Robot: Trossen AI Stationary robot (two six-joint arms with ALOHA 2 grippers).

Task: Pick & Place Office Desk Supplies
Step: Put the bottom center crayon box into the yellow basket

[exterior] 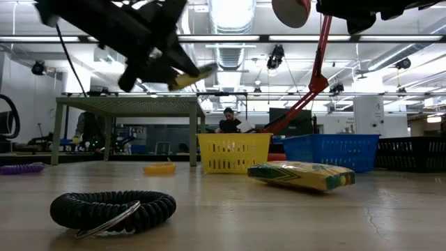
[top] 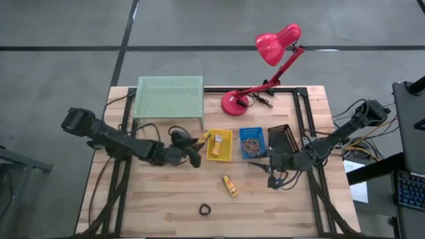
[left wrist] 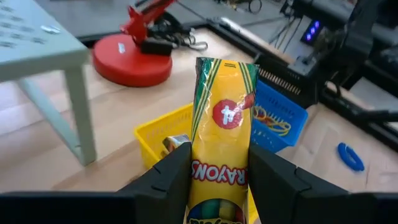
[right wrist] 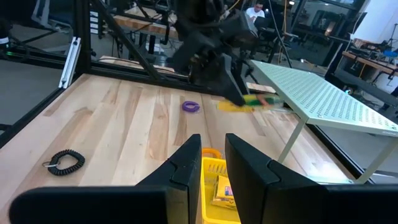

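Note:
My left gripper is shut on a yellow crayons packet and hangs above the table just left of the yellow tray. A second crayons packet lies flat on the table in front of the trays. A black coiled ring lies near the front edge. A purple ring lies farther left on the table. The blue tray holds rubber bands. My right gripper waits at the front of the blue and black trays, its fingers a little apart with nothing between them. My left gripper pinches the packet's lower half between its two fingers, one on each long side. The fingers lie along the packet, slanting down toward the table's right. The packet's free end sticks out past the fingertips, lifted clear of the table.
A pale green mesh shelf stands at the back left, and a pink-red desk lamp has its base beside it. A black tray sits right of the blue one. A blue ring lies on the table. Bare wood lies in front.

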